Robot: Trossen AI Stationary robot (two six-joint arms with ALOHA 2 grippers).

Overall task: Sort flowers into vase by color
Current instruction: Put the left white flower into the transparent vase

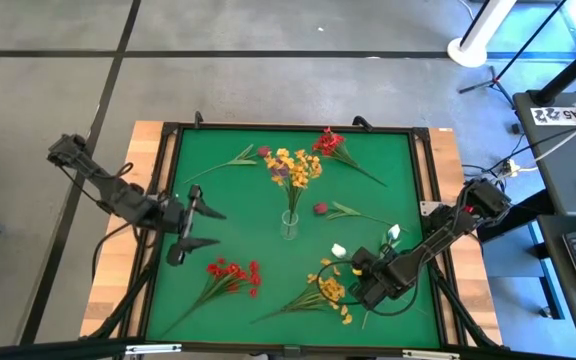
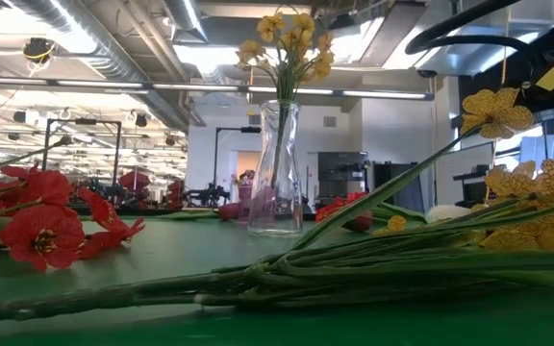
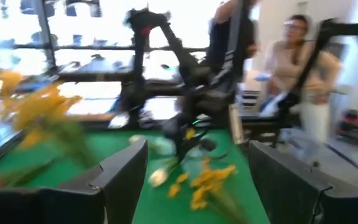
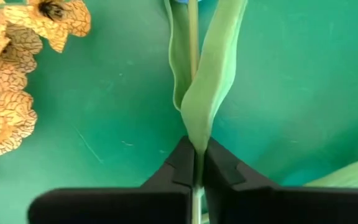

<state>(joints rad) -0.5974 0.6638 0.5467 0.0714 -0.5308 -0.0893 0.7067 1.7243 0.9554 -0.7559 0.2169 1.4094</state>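
One yellow bunch is seated in the vase (image 1: 289,224); most flowers remain loose on the green table (image 1: 388,170).

Around the vase, red clusters (image 1: 233,273), a yellow-orange bunch (image 1: 328,288), a maroon bud (image 1: 320,208) and other stems are left lying flat. Near the vase's right-front side, the right gripper (image 4: 196,172) is pressed together on a tulip's stem and leaf (image 4: 199,93), low at the mat. Left of the vase, the left gripper (image 1: 196,226) is held spread and empty.
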